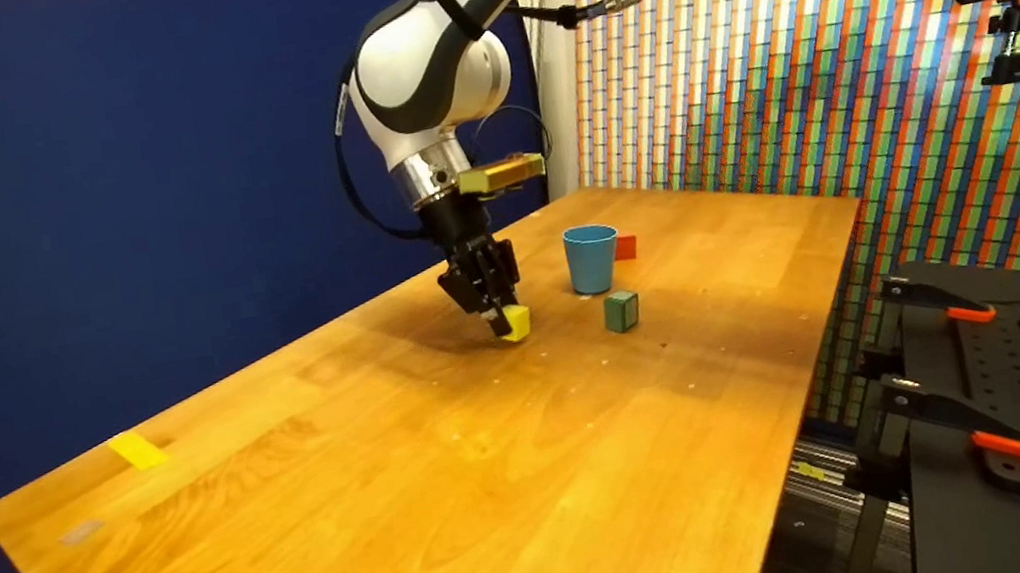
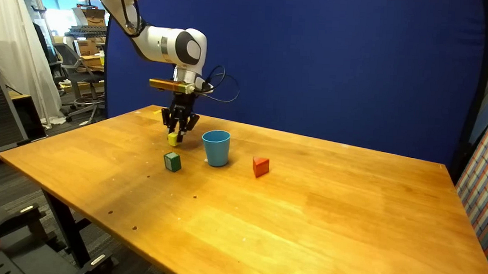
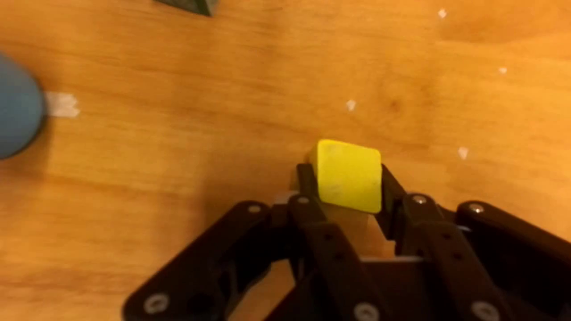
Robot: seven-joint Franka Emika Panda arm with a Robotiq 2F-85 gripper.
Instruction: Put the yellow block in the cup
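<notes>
Gripper [image 3: 349, 189] clamped on yellow block [image 3: 350, 176], contact both sides, spread no wider than it. Block low at table [image 2: 327, 222]; touching or just clear, cannot tell. Blue cup [image 2: 216, 150] upright nearby, inner floor hidden.

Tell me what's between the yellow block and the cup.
In the wrist view: a pincer finger against the yellow block, then tabletop, then a white scrap beside the cup.
</notes>
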